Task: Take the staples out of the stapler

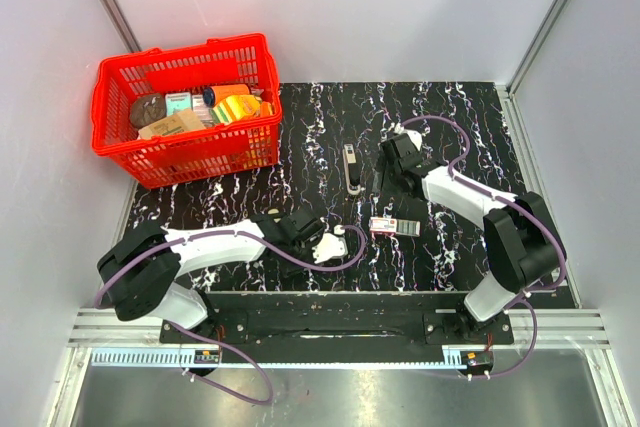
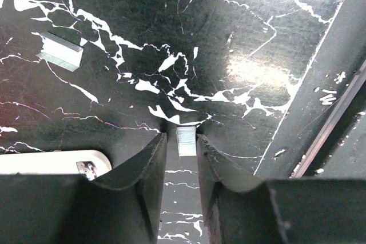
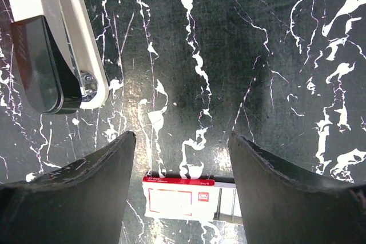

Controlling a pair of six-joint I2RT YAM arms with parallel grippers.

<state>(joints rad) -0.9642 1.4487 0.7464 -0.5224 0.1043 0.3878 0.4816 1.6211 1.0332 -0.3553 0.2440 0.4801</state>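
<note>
Basket (image 1: 200, 152) sits far left on the table (image 1: 470, 117). Stapler (image 1: 351, 168) is mid-table, with the right gripper (image 3: 182, 135) just right of it and a little box (image 1: 395, 225) nearer than both. Left gripper (image 2: 180, 141) is left of the box, with one staple strip (image 2: 186, 140) between its fingers and another strip (image 2: 59, 51) lying well apart.

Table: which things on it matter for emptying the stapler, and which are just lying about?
Part of the job:
stapler
staple strip between the left gripper's fingers
second staple strip, lying loose

Probably just lying about:
red basket of assorted goods
red-and-white box
</note>
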